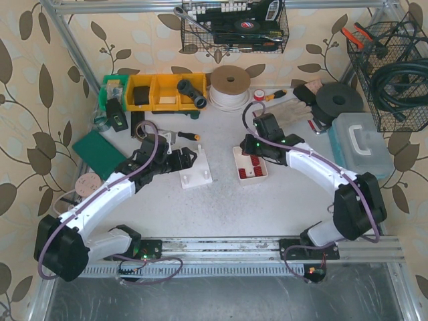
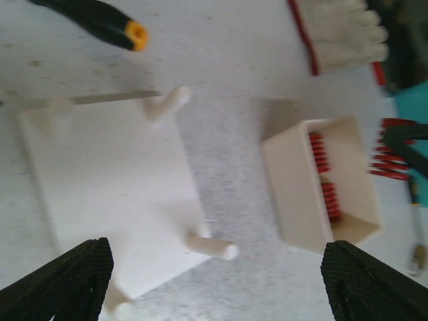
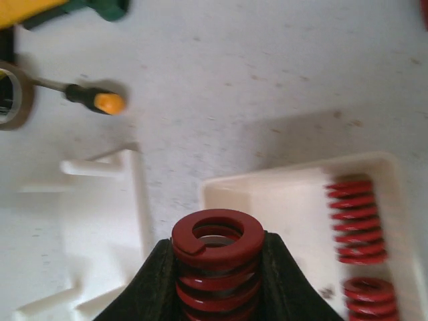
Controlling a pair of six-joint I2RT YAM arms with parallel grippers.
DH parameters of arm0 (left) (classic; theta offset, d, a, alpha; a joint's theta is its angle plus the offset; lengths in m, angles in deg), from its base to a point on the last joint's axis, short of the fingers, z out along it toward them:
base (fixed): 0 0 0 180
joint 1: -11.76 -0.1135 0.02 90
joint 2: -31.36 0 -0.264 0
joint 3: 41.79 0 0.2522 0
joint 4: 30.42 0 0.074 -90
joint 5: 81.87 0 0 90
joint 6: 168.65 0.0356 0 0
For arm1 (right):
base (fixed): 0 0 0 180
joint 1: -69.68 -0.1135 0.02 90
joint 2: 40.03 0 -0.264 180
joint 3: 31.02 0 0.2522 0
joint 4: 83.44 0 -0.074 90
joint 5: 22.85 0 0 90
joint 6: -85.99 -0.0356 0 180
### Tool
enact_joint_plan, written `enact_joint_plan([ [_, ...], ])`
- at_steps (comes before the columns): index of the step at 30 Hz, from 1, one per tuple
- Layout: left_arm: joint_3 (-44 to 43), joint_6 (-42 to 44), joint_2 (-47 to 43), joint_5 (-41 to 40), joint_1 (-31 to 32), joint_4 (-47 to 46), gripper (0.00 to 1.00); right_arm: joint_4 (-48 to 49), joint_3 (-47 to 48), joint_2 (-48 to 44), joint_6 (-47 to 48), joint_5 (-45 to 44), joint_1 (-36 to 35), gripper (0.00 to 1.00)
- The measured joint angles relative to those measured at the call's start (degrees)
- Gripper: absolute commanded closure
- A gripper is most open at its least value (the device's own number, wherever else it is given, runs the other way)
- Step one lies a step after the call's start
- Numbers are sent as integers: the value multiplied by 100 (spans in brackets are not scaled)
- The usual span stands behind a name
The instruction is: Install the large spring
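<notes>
Right gripper [image 3: 217, 281] is pinching the large red spring [image 3: 217, 234] upright, just beside the white peg plate [image 2: 114, 180], at the corner of the spring tray [image 3: 267, 200]. Left gripper [image 2: 214, 287] hovers over that plate, spread wide and empty. It looks like the carry step; next, hand the coil over to the left gripper.

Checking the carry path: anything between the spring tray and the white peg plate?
Nothing. Only bare table separates the spring tray from the white peg plate. The left wrist view shows it best, and the top view agrees.
</notes>
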Motion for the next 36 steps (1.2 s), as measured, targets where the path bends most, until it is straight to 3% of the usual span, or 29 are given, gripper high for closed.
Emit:
enact_joint_plan([
  [9, 205, -872, -46, 1213, 219, -1416, 14, 2205, -852, -575, -1134, 901, -11, 100],
  [16, 323, -1775, -52, 1508, 723, -2651, 19, 3928, -2026, -1493, -2922, 468, -181, 100],
  [20, 210, -2070, 234, 1519, 970, -3220, 19, 4321, -2437, -1989, -3775, 131, -291, 100],
  [27, -315, -1969, 844, 1480, 1427, -3311, 18, 4581, -2811, -2623, -4933, -319, -476, 100],
  [36, -708, -1805, 986, 1294, 1679, -3309, 21, 4301, -2844, -3134, -5484, -682, -861, 100],
])
